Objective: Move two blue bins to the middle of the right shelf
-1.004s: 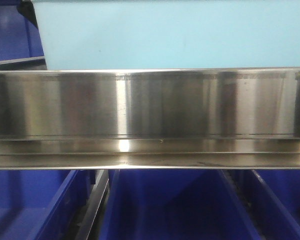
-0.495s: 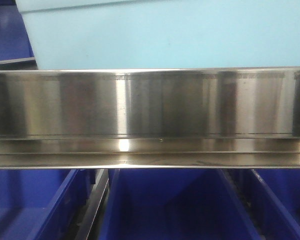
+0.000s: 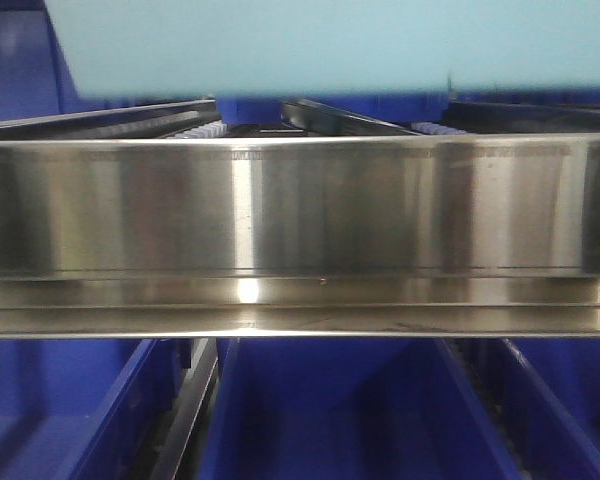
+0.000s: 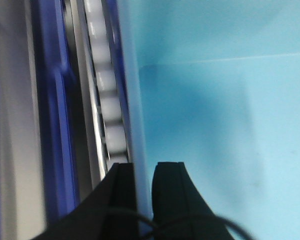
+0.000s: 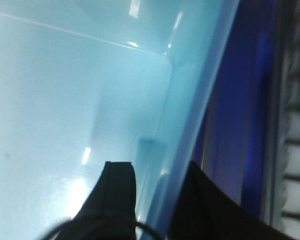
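A pale blue bin (image 3: 330, 45) hangs above the steel shelf rail (image 3: 300, 210), with only its lower part showing at the top of the front view. My left gripper (image 4: 142, 172) is shut on the bin's left wall (image 4: 135, 100), one finger outside and one inside. My right gripper (image 5: 155, 170) is shut on the bin's right wall (image 5: 200, 90) in the same way. The bin's inside (image 5: 65, 100) looks empty. Which shelf is the right one cannot be told from these views.
Dark blue bins (image 3: 320, 410) stand on the level below the rail, with others at left (image 3: 60, 410) and right (image 3: 570, 400). Roller tracks (image 4: 107, 100) run beside the held bin, also on the right side (image 5: 295, 130). More dark blue (image 3: 10, 60) shows at upper left.
The pale blue bin has risen in the front view. Its underside now clears the rail and uncovers the roller tracks behind it.
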Available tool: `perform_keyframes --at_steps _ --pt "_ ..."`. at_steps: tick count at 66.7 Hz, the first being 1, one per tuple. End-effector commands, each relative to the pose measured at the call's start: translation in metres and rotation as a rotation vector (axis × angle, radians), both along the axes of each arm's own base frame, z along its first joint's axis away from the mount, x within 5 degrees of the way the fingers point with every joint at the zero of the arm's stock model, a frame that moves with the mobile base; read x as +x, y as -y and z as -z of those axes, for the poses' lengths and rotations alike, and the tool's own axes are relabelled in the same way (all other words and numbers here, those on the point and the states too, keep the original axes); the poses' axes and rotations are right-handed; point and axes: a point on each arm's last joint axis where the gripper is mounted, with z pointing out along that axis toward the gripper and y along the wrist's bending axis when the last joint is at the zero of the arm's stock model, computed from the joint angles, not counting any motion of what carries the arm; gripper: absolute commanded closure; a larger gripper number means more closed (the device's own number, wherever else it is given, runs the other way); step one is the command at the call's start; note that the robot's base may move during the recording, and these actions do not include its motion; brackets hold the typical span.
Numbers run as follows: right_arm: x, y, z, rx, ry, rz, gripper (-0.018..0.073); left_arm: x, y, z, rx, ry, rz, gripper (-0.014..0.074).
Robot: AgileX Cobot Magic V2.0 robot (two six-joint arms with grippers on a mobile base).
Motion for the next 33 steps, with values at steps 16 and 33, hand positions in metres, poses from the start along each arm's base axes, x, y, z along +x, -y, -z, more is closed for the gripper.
perform_keyframes --at_steps 16,33 --pt "-0.015 0.006 -0.087 0.093 0.357 0.025 0.0724 -0.038 -0.017 -0.099 -0.207 0.271 0.031 0.0707" --pt "-0.022 0.007 -0.116 0.128 0.485 0.027 0.0724 -0.046 -0.022 -0.118 -0.246 0.333 0.032 0.0707"
